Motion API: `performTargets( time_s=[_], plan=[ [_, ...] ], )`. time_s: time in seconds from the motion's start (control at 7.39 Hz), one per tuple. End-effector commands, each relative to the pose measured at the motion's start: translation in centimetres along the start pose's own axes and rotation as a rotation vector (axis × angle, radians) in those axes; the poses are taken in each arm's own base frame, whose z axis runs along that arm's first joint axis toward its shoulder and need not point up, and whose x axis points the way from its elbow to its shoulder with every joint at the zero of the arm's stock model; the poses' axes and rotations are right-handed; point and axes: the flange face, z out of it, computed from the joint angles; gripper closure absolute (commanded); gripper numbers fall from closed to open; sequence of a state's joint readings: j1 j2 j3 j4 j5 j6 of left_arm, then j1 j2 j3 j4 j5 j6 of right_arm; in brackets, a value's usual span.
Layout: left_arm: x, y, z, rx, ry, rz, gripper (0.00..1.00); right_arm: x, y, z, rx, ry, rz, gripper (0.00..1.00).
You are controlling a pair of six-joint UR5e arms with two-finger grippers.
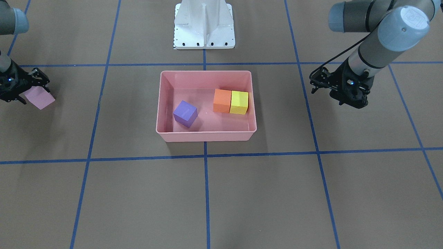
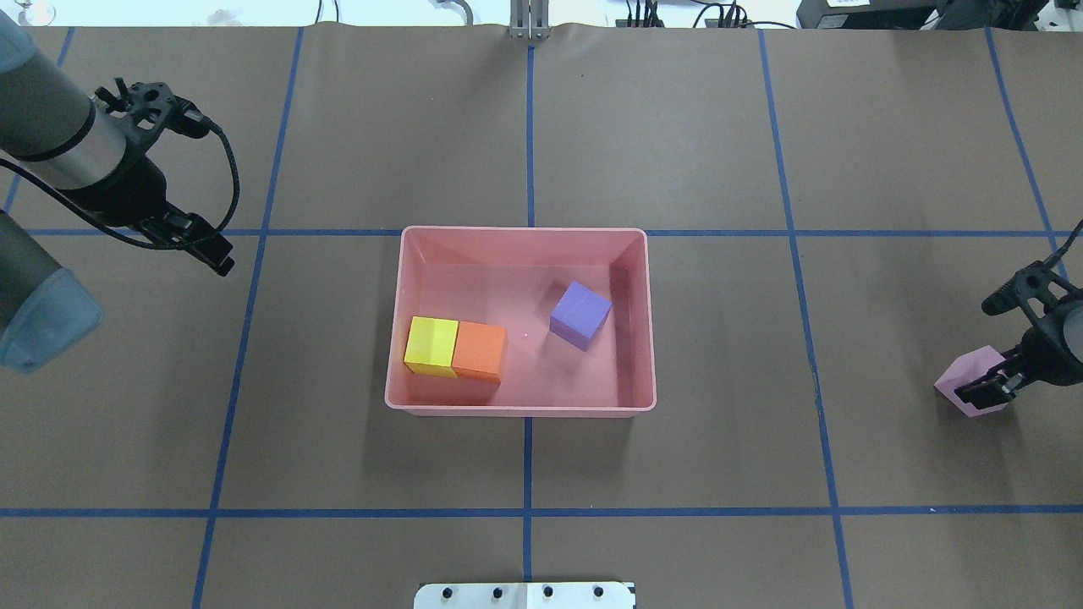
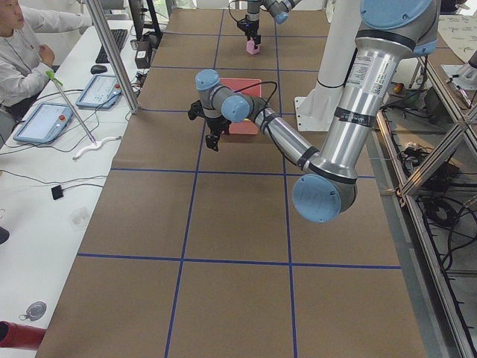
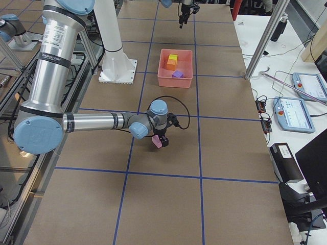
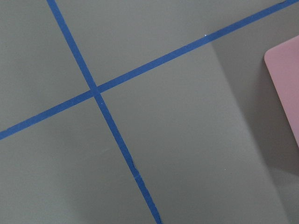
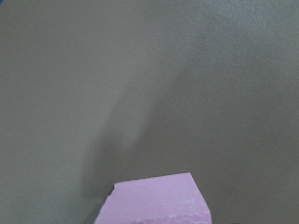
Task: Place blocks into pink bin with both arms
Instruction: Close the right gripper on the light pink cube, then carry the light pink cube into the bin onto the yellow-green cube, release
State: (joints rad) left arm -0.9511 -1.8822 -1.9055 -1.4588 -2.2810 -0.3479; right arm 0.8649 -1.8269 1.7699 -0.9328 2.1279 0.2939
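The pink bin sits at the table's middle. In it the purple block lies alone, and the orange block and the yellow block touch side by side. My right gripper is open around the light pink block, low over the table and far to the bin's right in the overhead view. My left gripper looks open and empty, well left of the bin. A corner of the bin shows in the left wrist view.
The white pedestal base stands at the robot's side of the table, behind the bin. Blue tape lines grid the brown table. An operator sits at a side desk in the exterior left view.
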Motion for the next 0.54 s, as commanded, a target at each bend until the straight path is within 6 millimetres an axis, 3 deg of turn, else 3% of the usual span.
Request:
performTargets(
  time_s=[0.0, 0.14, 0.41],
  plan=[
    [0.0, 0.0, 0.0, 0.0, 0.0, 0.0, 0.0, -2.5, -3.2, -1.1, 0.031, -0.096, -0.011, 0.99],
    [0.0, 0.0, 0.0, 0.0, 0.0, 0.001, 0.0, -3.9, -6.2, -2.7, 0.068, -0.154, 0.099, 1.0],
    [0.0, 0.0, 0.0, 0.0, 0.0, 0.0, 0.0, -10.4, -14.6, -8.6, 0.176, -0.288, 0.425, 1.0]
  ],
)
